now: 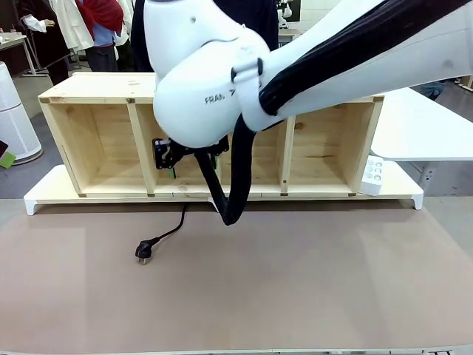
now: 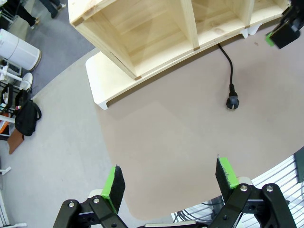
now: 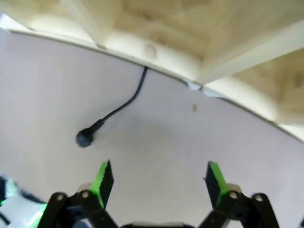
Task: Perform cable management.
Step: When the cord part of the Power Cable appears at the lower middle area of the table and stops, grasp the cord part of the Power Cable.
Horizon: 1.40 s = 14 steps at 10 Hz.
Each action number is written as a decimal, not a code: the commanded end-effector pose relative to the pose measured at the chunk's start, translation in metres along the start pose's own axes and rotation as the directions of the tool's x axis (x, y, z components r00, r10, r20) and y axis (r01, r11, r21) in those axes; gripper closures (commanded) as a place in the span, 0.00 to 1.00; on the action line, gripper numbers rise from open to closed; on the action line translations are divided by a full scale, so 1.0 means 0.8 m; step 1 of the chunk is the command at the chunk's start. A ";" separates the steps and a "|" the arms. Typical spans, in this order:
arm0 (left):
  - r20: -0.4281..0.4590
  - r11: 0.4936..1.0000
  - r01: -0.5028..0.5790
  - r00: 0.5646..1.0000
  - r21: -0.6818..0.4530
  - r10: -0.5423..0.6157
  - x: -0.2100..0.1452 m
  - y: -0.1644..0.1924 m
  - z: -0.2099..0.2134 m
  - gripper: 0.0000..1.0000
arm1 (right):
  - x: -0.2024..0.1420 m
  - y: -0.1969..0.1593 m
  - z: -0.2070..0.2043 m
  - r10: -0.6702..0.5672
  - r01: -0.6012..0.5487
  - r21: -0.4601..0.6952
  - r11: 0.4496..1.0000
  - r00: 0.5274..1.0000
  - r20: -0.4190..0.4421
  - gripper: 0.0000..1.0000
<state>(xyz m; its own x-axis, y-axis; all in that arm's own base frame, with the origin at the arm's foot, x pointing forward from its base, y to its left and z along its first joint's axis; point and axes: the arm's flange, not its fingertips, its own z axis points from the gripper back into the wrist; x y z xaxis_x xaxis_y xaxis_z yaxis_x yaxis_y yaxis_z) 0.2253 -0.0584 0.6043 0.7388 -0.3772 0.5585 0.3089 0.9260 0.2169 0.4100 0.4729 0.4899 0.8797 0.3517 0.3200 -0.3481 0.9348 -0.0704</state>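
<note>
Got a long thin black power cord (image 1: 171,231) lying loose on the flat brown tabletop (image 1: 310,281). Chunky plug end at roughly 9 o'clock from the table's middle in the front view. Other end running up to the front edge of the pale wooden open-compartment shelf (image 1: 96,140). Not gripped by anything. Got the right black two-finger gripper with green pads (image 3: 158,178) spread wide and empty above the table, plug off to the left in its wrist view. Same deal with the left black green-padded gripper (image 2: 170,178): gaping wide, holding nothing, plug well off to the right. Also spotting a small white power strip (image 1: 373,176) at the shelf's 3 o'clock end.
</note>
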 end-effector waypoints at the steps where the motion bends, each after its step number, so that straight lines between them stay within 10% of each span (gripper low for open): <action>1: 0.002 1.000 -0.001 1.000 -0.004 0.001 -0.001 0.001 0.000 0.00 | 0.012 0.018 -0.021 -0.043 0.043 -0.018 0.999 0.999 -0.009 0.00; 14: 0.002 1.000 -0.001 1.000 -0.004 0.001 -0.001 0.001 0.000 0.00 | 0.027 0.068 -0.091 -0.114 0.116 0.026 0.993 0.990 -0.081 0.00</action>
<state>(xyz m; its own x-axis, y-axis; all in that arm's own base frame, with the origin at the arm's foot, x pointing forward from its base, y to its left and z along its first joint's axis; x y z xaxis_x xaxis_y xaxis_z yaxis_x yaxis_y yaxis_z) 0.2253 -0.0584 0.6043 0.7389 -0.3771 0.5584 0.3088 0.9261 0.2169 0.4342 0.5350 0.4248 0.9360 0.2456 0.2523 -0.2517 0.9678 -0.0083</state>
